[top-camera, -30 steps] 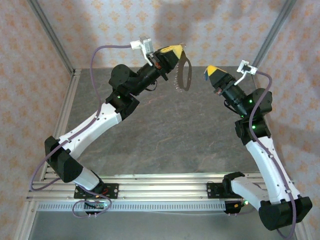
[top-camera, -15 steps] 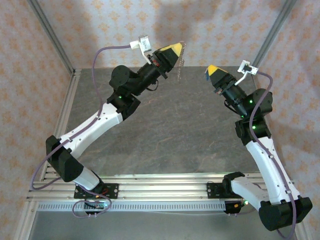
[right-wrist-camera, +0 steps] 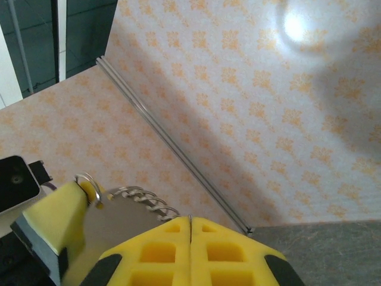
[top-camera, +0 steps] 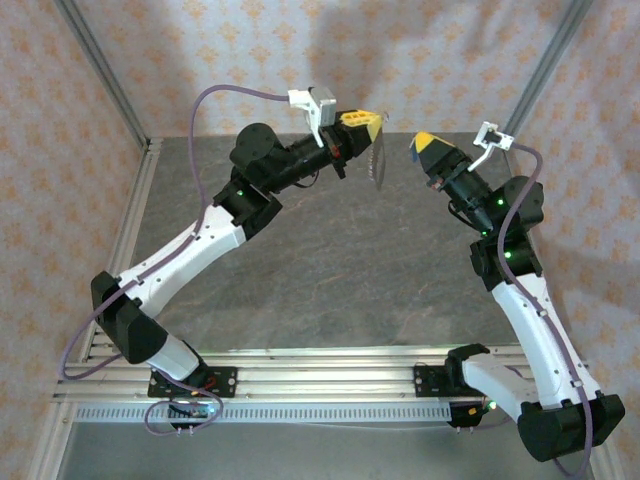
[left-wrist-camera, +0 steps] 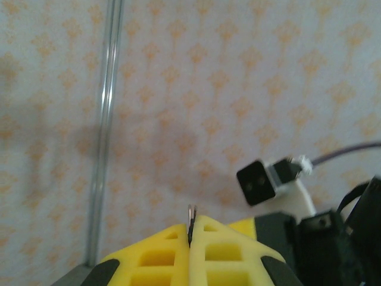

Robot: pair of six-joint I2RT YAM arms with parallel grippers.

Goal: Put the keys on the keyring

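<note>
Compared with a second ago, the left pincer (top-camera: 365,122) has rolled over at the wrist and reached further toward the right pincer (top-camera: 422,140). The thin pale grey-tan oval keyring with its coiled edge (top-camera: 377,160) now dangles just below the left tips, in the gap between the two pincers, instead of further out from the right one. The left pincer's yellow fingers are clenched on the keyring's top, and its wrist view shows a sliver of the keyring (left-wrist-camera: 191,212) nipped in their seam. The right pincer (right-wrist-camera: 190,223) has kept its place with its fingers pressed together, and from it the keyring (right-wrist-camera: 144,200) hangs close ahead and to the left. A dark bluish patch sits under the right tips in the top view (perhaps the small blue-headed metal key, perhaps only the finger's side; I cannot tell). I judge the ring is being presented for threading. As for containers, the only holders are the pincers themselves, high above the grey marbled table (top-camera: 330,270).
</note>
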